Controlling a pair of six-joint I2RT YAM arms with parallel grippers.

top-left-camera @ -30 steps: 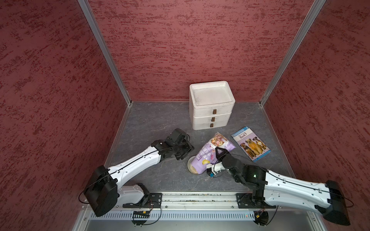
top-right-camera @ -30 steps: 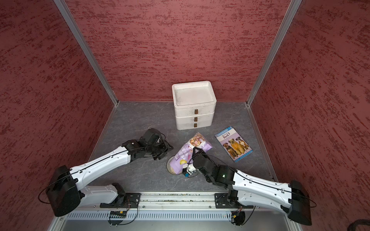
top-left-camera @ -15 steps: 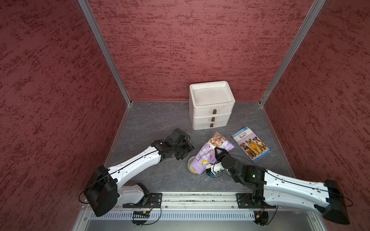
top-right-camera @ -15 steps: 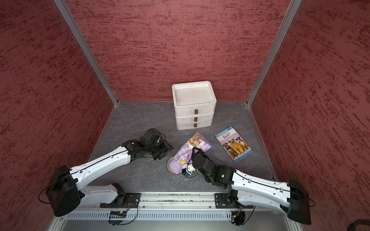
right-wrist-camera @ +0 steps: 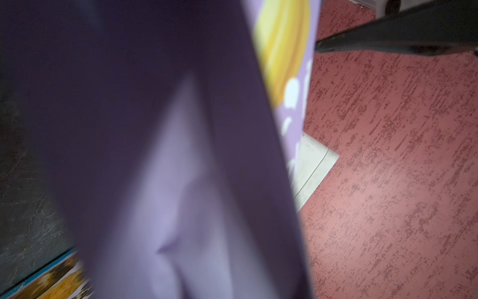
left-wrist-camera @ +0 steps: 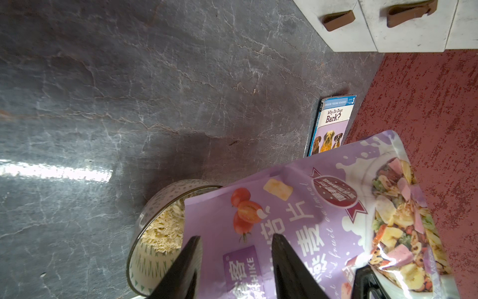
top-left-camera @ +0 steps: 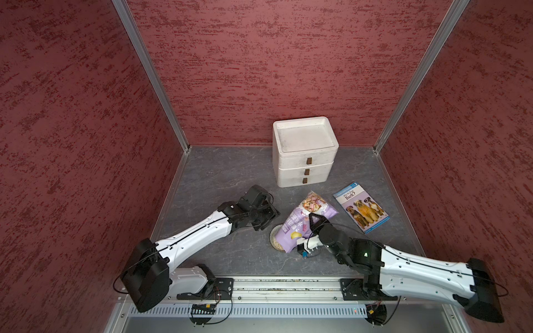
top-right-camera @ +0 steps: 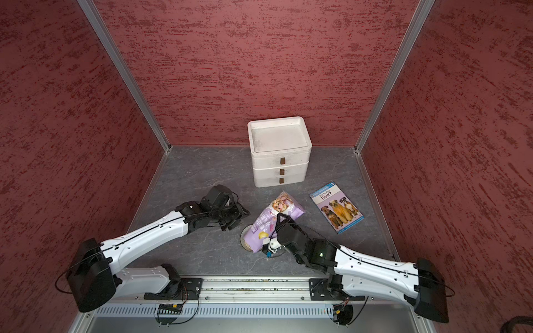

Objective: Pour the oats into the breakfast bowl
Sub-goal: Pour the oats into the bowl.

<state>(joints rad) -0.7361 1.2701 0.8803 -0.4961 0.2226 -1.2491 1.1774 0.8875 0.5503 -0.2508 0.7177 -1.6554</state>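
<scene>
In both top views: glossy lavender pouch (top-left-camera: 297, 227) tilted mouth-down over the small round bowl (top-left-camera: 272, 235) on the veined grey table (top-left-camera: 216, 178), lower centre, pinched by the right gripper (top-left-camera: 313, 221). Left gripper (top-left-camera: 266, 219) just left of the bowl, clear of the pouch.

Left wrist: fine beige oats (left-wrist-camera: 163, 233) heaped inside the patterned bowl. Black fingers (left-wrist-camera: 188, 259) moderately apart, gripping nothing.

Right wrist: blurred purple pouch surface across most of the frame.

Versus a second ago, hardly any change in pouch tilt or arm positions.
</scene>
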